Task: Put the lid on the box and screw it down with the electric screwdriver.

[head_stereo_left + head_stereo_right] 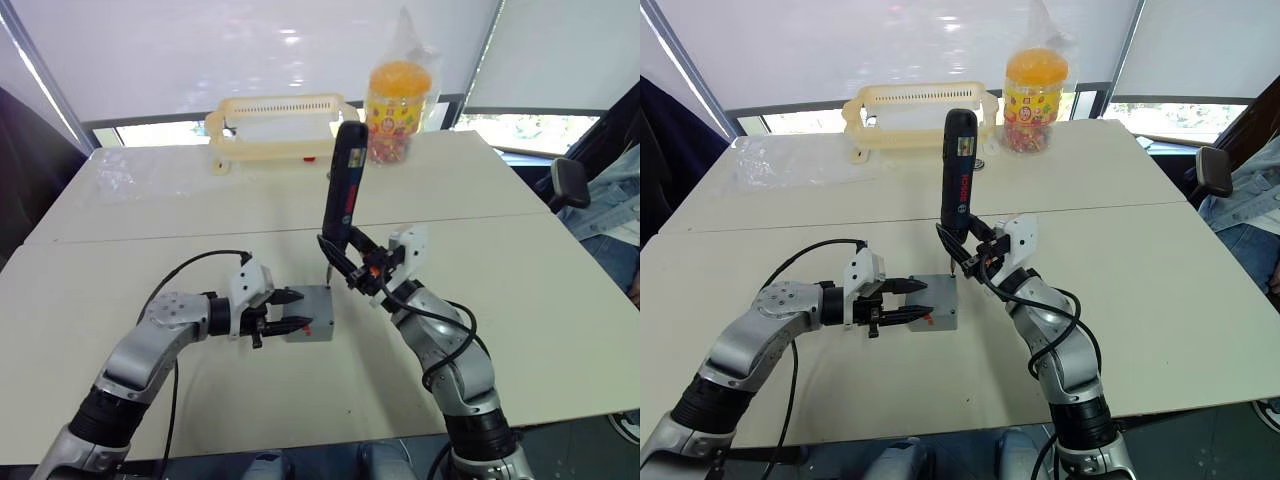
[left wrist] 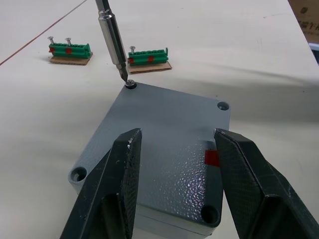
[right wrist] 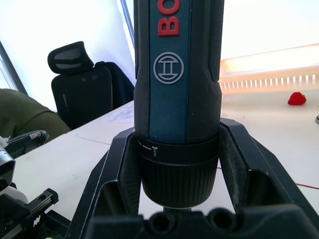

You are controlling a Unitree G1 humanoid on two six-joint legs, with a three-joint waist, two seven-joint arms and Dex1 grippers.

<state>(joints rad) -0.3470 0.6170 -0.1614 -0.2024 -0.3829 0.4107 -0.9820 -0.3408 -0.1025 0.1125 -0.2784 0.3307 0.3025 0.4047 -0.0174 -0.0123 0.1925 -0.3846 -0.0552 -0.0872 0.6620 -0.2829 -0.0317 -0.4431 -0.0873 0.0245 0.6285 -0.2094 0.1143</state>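
Lid (image 2: 164, 144) sits on box (image 1: 312, 332) mid-bench (image 1: 560, 300); left hand (image 2: 172, 189) fingers apart, over the lid; right hand (image 1: 357, 262) clamped on upright electric screwdriver (image 1: 343, 190), bit in the lid's corner screw (image 2: 131, 84)

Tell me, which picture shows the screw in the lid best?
The left wrist view: the screw sits close up in the lid's corner, under the electric screwdriver's bit. In both eye views it's too tiny to tell.
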